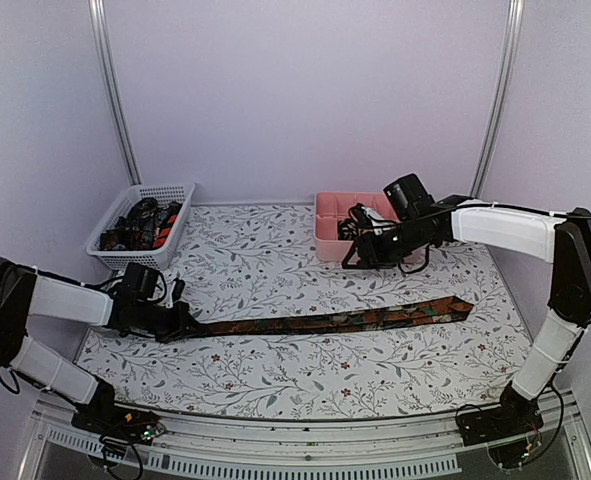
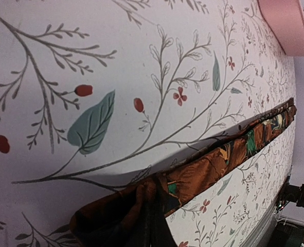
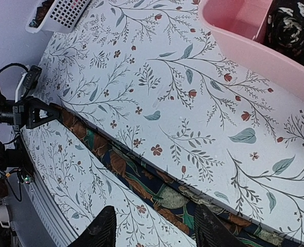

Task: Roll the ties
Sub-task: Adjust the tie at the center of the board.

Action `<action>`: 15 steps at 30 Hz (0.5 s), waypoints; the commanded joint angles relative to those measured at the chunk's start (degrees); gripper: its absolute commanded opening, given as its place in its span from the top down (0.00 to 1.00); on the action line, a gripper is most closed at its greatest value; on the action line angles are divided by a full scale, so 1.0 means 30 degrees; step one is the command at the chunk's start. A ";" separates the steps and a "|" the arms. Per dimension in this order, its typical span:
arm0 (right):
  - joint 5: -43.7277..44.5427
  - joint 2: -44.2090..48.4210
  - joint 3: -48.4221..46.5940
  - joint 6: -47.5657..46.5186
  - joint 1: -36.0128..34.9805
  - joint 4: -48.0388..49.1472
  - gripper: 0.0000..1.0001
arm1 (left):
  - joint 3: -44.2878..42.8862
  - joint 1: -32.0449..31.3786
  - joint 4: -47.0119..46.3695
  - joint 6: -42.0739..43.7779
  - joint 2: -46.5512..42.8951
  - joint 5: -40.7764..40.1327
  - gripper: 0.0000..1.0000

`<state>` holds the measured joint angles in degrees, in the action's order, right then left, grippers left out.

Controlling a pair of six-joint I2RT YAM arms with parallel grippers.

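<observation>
Tie [image 1: 345,320] lies stretched on the bench [image 1: 275,385] before the pink tray [image 1: 325,238]; left tool [image 1: 183,324] pinches its narrow end, right tool [image 3: 154,234] hangs spread by that tray.

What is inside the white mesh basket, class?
A heap of dark and orange-red ties fills the basket; whatever lies beneath them is covered.

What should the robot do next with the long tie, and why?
Probably twist the left gripper to curl the thin end it pinches: the tie lies flat, straight, unrolled, while the right gripper hangs open over it.
</observation>
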<state>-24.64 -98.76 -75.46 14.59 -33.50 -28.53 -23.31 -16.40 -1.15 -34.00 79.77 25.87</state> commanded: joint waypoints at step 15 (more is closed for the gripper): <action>-0.3217 -0.4094 -0.3255 0.1773 -0.3858 0.2419 0.50 | -0.0226 0.0224 0.1172 -0.0620 -0.1724 -0.1280 0.92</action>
<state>-29.93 -104.47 -82.39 17.26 -42.33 -24.88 -21.78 -16.36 -3.57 -35.35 78.48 24.88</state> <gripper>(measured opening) 0.506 0.056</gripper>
